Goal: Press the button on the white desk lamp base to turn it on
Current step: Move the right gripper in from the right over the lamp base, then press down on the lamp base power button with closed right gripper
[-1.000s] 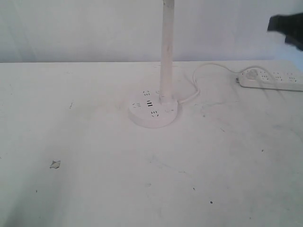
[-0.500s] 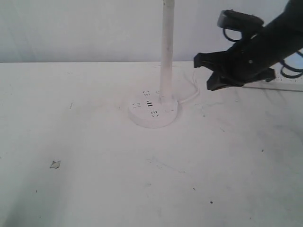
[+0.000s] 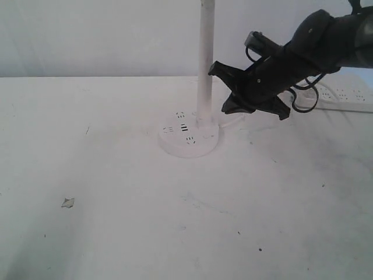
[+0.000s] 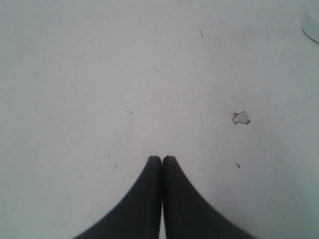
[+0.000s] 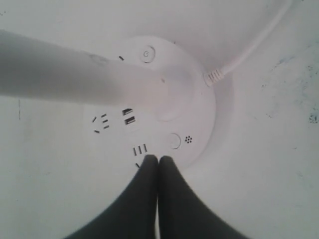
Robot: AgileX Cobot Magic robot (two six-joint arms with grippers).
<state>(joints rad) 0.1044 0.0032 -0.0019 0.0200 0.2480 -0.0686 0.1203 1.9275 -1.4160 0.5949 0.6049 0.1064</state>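
The white desk lamp base (image 3: 189,146) sits mid-table with its tall stem (image 3: 205,58) rising out of frame. In the right wrist view the base (image 5: 199,114) shows socket slots, two dark USB slots (image 5: 129,116) and the button (image 5: 173,141), a faint round mark beside a cluster of tiny holes. A second small round mark with a power-like sign (image 5: 147,54) lies past the stem. My right gripper (image 3: 225,107) (image 5: 158,158) is shut and empty, hovering above the base's right side, tips just short of the button. My left gripper (image 4: 162,158) is shut over bare table, unseen in the exterior view.
A long white power strip (image 3: 349,97) lies at the back right, partly behind my right arm. The lamp's white cord (image 5: 249,47) runs from the base toward it. A small torn chip (image 3: 68,202) (image 4: 241,117) marks the table at the front left.
My right arm has swung in from the right edge, moving left and down toward the lamp. It now hangs beside the stem above the base. The lamp has not moved.
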